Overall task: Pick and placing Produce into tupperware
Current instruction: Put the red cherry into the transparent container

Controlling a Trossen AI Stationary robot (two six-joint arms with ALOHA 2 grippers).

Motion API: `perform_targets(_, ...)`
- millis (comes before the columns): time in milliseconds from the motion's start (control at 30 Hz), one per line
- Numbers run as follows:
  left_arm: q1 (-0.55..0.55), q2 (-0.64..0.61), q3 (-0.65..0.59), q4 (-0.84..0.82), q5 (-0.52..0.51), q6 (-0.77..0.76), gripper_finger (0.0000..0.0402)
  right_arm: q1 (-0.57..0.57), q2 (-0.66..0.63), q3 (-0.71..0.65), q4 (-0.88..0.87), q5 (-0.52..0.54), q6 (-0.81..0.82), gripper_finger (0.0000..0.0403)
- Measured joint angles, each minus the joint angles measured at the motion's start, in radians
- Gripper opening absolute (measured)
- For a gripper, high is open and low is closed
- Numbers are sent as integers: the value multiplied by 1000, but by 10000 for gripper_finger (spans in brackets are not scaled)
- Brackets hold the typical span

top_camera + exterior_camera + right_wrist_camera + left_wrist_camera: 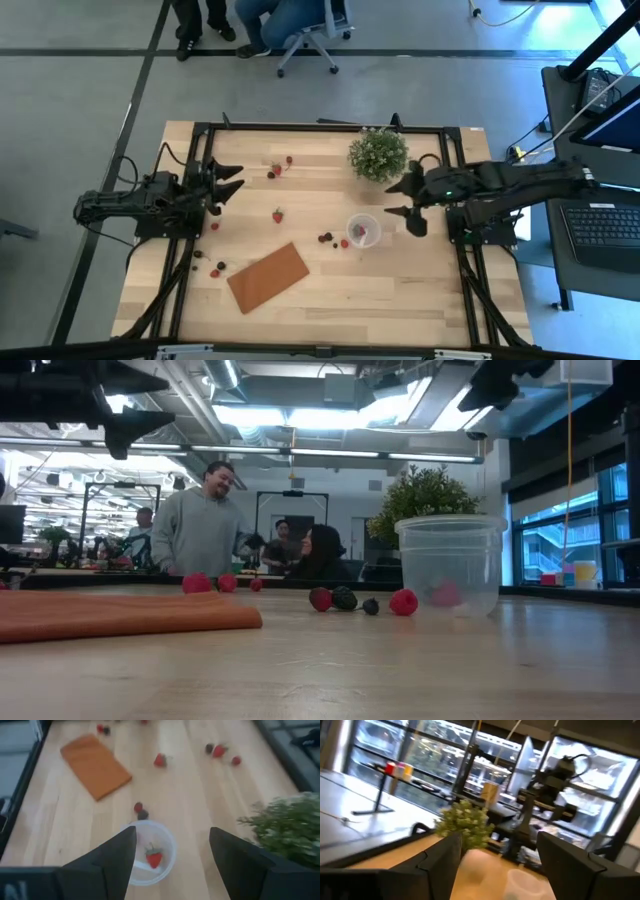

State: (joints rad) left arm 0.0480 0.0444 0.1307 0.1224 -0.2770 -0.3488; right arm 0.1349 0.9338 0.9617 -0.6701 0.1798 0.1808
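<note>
From above, the tupperware point(363, 229) stands on the table point(400, 290) just beside the right hand point(411, 203), whose fingers are spread and empty; the left hand point(226, 184), also open, waits at the table's left edge. At table height, produce point(345, 599) lies scattered beside the cup. The right wrist camera shows what looks like one strawberry point(154, 857) inside it.

Bright, even light falls on the worktop point(400, 280) from ceiling strip lights point(300, 415), which glare white in the low view. Shadows are faint. The left wrist view is smeared (motion blur); the plant point(290, 827) looks soft.
</note>
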Motion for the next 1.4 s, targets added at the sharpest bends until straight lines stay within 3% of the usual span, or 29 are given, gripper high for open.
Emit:
perform_targets(100, -15, 143, 1, 88, 11, -1, 249, -2, -57, -25, 19, 26, 14, 254)
perform_targets(267, -49, 454, 55, 287, 18, 140, 248, -8, -86, -59, 20, 38, 51, 254)
perform_targets(733, -103, 1106, 484, 89, 12, 309, 248, -8, -82, -156, 23, 38, 52, 254)
perform_targets(933, -160, 1329, 622, 78, 13, 362, 248, -8, -82, -202, 33, 38, 53, 254)
perform_targets(1400, -260, 1705, 735, 72, 7, 296, 246, -8, -79, -215, 50, 38, 46, 254)
